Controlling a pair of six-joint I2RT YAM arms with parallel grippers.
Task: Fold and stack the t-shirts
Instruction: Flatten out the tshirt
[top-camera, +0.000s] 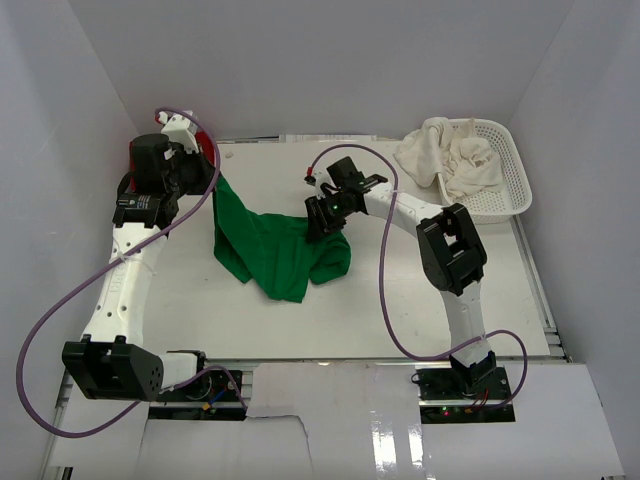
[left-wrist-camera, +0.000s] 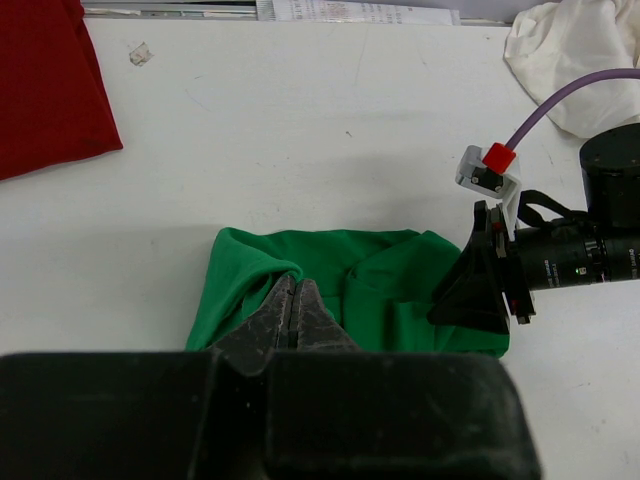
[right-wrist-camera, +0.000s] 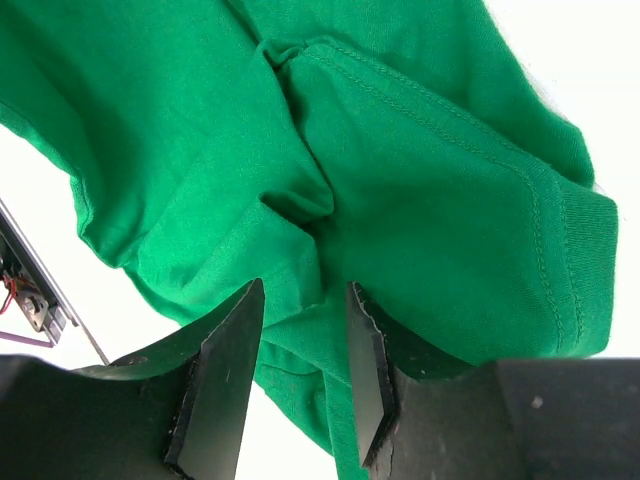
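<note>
left gripper (left-wrist-camera: 295, 292) pressed shut, pinching green t-shirt (top-camera: 270, 250) edge, upper left of top view; right gripper (right-wrist-camera: 302, 295) half spread over bunched cloth, centre

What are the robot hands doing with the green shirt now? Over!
Left gripper shut, pinching green t-shirt. Right gripper open, jaws astride a fold. Shirt bunched, not yet folded. Nothing in the way.

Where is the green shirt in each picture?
Top external: the bright green cloth t-shirt lies crumpled in the middle.
Left wrist: lower middle, at the left gripper tips.
Right wrist: it fills most of the frame.
Shared landmark: the right gripper, at the shirt's edge in all three.
</note>
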